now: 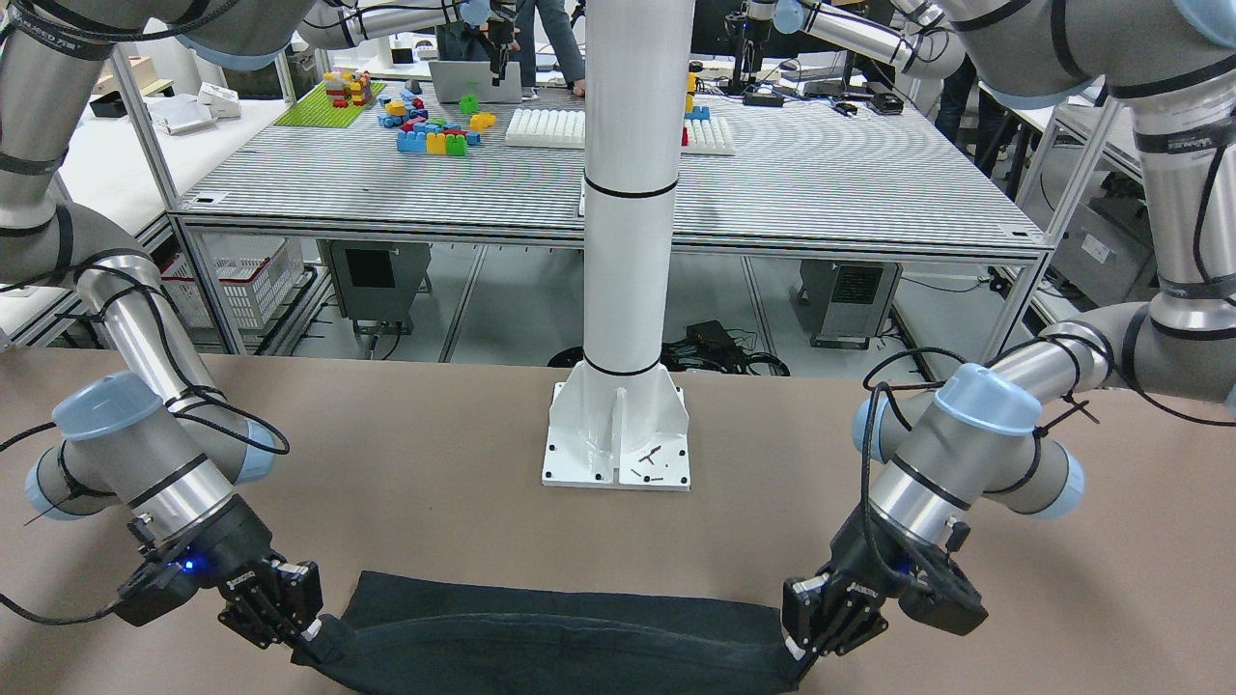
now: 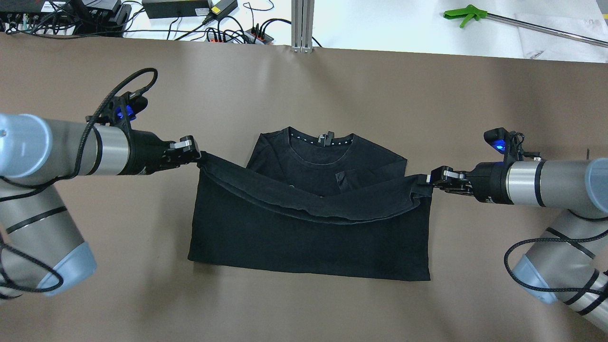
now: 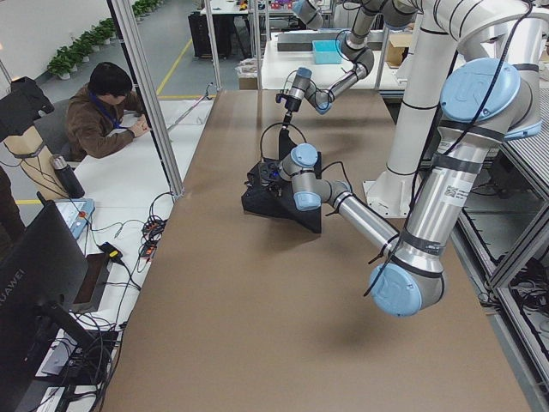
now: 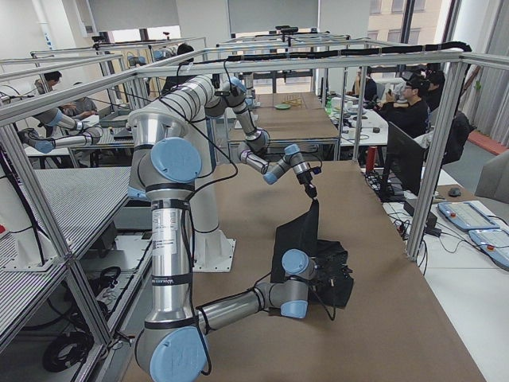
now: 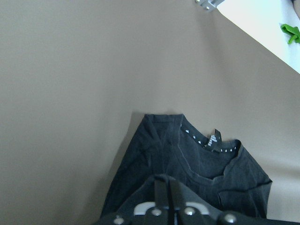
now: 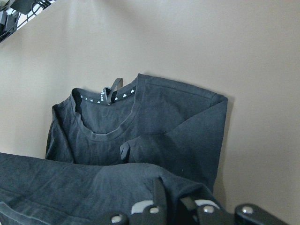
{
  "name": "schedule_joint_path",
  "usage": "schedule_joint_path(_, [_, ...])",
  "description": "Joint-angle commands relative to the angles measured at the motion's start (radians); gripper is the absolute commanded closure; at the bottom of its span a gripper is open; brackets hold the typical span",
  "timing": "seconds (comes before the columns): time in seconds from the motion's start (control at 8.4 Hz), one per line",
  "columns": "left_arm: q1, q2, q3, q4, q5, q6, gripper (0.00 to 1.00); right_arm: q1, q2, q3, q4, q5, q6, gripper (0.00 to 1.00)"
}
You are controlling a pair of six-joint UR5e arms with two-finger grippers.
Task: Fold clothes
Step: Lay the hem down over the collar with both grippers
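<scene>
The left gripper [image 2: 198, 156] is pinching the shirt [image 2: 308, 242] at its 9 o'clock corner, and the right gripper [image 2: 430, 180] at 3 o'clock.

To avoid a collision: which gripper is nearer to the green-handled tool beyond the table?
The right. The right gripper holds the black shirt on the same side as the green-handled tool; the left gripper is across the shirt, farther.

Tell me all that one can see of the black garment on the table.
The black garment is a T-shirt of thin, soft cloth, with a round neckline that bears a small tag and white marks inside. Its collar end lies flat on the brown table, sleeves folded in. The left gripper and the right gripper each pinch one corner of the other end, lifted, and the edge between them sags.
</scene>
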Motion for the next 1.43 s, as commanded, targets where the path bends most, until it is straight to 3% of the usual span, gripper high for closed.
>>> schedule_joint_path(0.0, [-0.051,-0.058,0.13,-0.003,-0.001,0.034,1.0,0.023,0.007,-0.057,0.001,-0.01,-0.01,1.0])
schedule_joint_path(0.6, [-0.065,-0.091,0.216,-0.009,0.004,0.079,1.0,0.027,0.012,-0.094,0.0,-0.039,-0.005,1.0])
schedule_joint_path(1.07, [-0.062,-0.123,0.207,0.0,0.002,0.038,1.0,0.027,0.11,-0.085,-0.06,-0.031,0.117,1.0])
schedule_joint_path(1.31, [-0.057,-0.121,0.202,-0.003,0.002,0.036,1.0,0.027,0.11,-0.086,-0.059,-0.031,0.119,0.97])
